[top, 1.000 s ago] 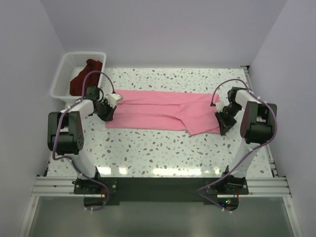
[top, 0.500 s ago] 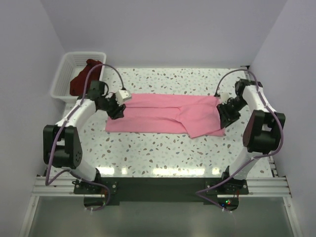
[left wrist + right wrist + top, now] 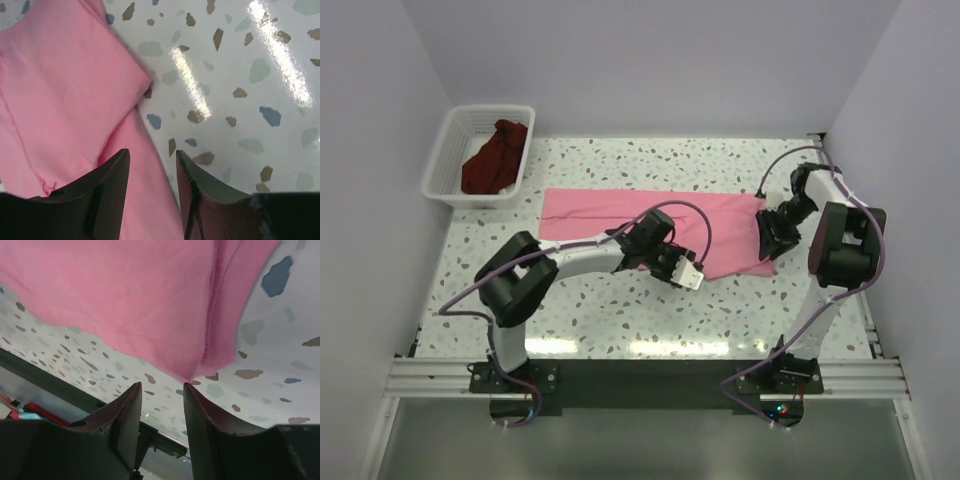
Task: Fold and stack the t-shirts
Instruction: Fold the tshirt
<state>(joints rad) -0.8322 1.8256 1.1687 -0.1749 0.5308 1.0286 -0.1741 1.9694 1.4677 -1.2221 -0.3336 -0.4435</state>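
Glossy white terrazzo desk (image 3: 620, 320), flecked with grey, brown and blue-green chips; streaked toward the front with bright lamp glare. Stands closed in on three sides by plain pale lilac walls (image 3: 650, 60); ends at the near edge in an aluminium rail (image 3: 865, 378) and a dark plate (image 3: 640, 385) carrying both arm bases.

At the far left corner of the desk, a white lattice basket (image 3: 440, 158); inside it, bunched up, the dark maroon t-shirt (image 3: 492, 165).

Across the far half of the desk, apart from the basket — the light pink t-shirt (image 3: 605, 212); lies flat on the surface as a long band running left to right, with a doubled flap at its right end coming nearer the front; stitched hem plain to see in the right wrist view.

Left arm (image 3: 580, 262) reaching in to the middle of the desk; left jaws apart, low over the near edge of the pink cloth; one finger (image 3: 112, 195) over the cloth, the other (image 3: 205, 200) over bare terrazzo, the cloth edge showing in the gap; nothing clamped.

Right arm (image 3: 840, 240) bent in at the right end of the band; right jaws apart too — aimed at the hemmed corner of the light pink t-shirt, the cloth lying beyond the tips, nothing pinched between them.
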